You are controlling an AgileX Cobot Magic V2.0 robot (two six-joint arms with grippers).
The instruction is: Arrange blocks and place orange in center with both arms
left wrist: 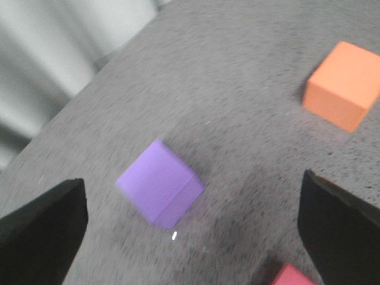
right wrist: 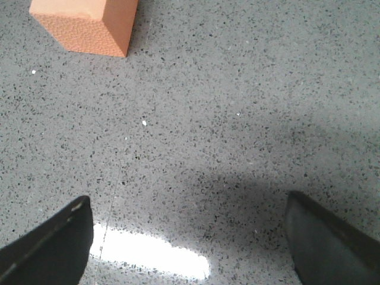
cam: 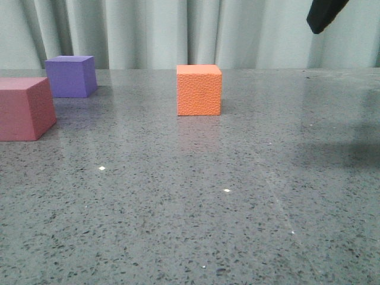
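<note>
The orange cube (cam: 199, 89) stands near the middle of the grey speckled table (cam: 190, 202). The purple cube (cam: 71, 76) sits far left at the back, the pink-red cube (cam: 24, 108) in front of it at the left edge. My left gripper (left wrist: 190, 231) is open and empty, above the table; the purple cube (left wrist: 160, 184) lies ahead of its fingers, the orange cube (left wrist: 344, 85) farther off, a corner of the pink-red cube (left wrist: 292, 276) close by. My right gripper (right wrist: 190, 237) is open and empty above bare table, the orange cube (right wrist: 89, 21) well ahead. One dark finger of the right gripper (cam: 323, 15) shows at the front view's top right.
A pale curtain (cam: 178, 29) hangs behind the table's far edge. The right arm's shadow (cam: 344, 148) falls on the table's right part.
</note>
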